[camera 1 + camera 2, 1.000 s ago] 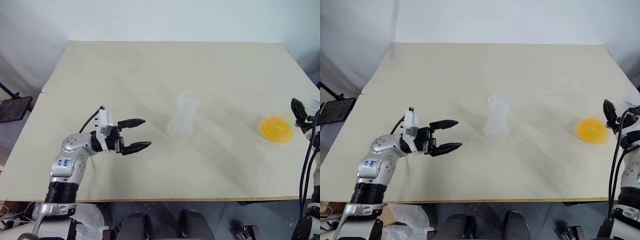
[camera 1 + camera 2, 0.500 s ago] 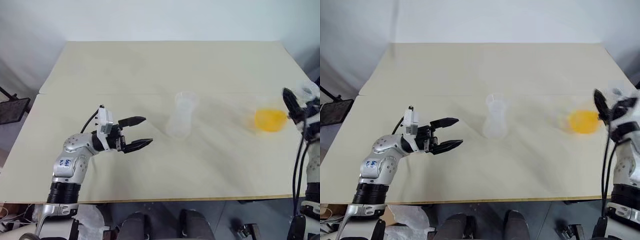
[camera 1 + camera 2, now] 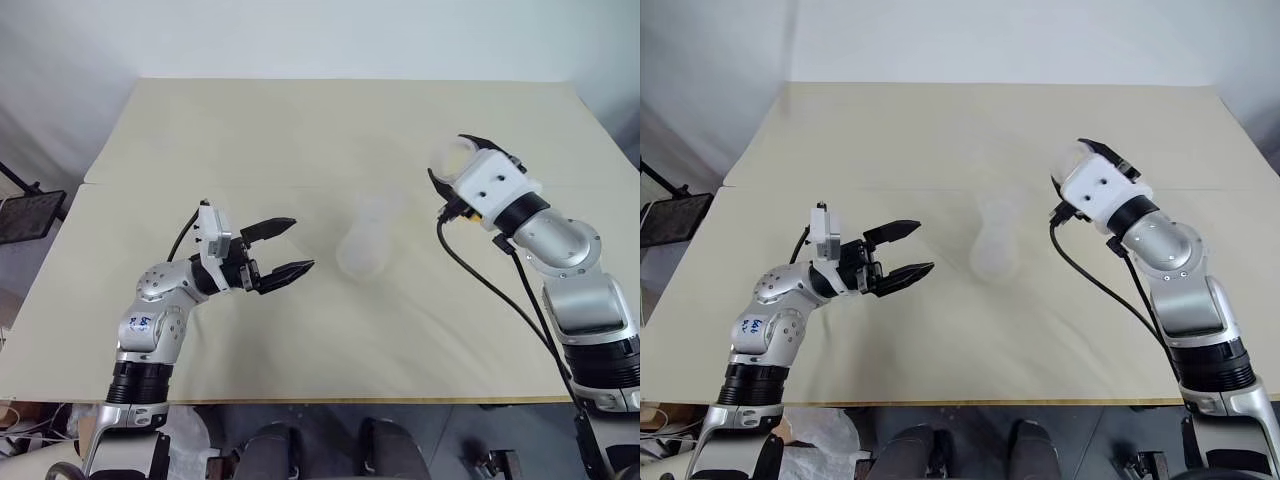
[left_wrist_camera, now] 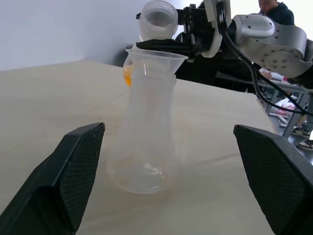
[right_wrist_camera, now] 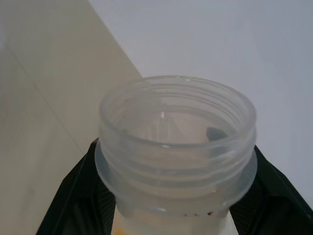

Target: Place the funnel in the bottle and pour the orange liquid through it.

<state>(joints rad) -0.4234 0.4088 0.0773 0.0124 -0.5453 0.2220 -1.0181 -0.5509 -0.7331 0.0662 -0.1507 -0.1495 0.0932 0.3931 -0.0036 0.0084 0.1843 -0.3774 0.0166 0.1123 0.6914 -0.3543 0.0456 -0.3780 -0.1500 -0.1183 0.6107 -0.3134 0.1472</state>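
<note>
The clear bottle (image 3: 364, 244) stands mid-table, and the funnel (image 4: 156, 55) sits in its neck. My left gripper (image 3: 291, 248) is open, level with the bottle and a short way to its left; its fingers (image 4: 73, 176) flank the bottle in the left wrist view without touching it. My right gripper (image 3: 452, 166) is shut on the neck of a clear pouring vessel (image 5: 176, 142), held in the air to the right of the bottle and beyond it, with its threaded mouth (image 4: 157, 17) showing just above the funnel rim. A little orange liquid (image 4: 128, 75) shows behind the bottle's neck.
The beige table (image 3: 300, 130) has a seam running across behind the bottle. A black stand (image 3: 25, 215) sits off the table's left edge. A person (image 4: 274, 7) sits in the background of the left wrist view.
My right arm has swung in from the table's right edge toward the bottle, lifting and rolling the vessel with the orange liquid. The left gripper has stayed open and nearly still.
</note>
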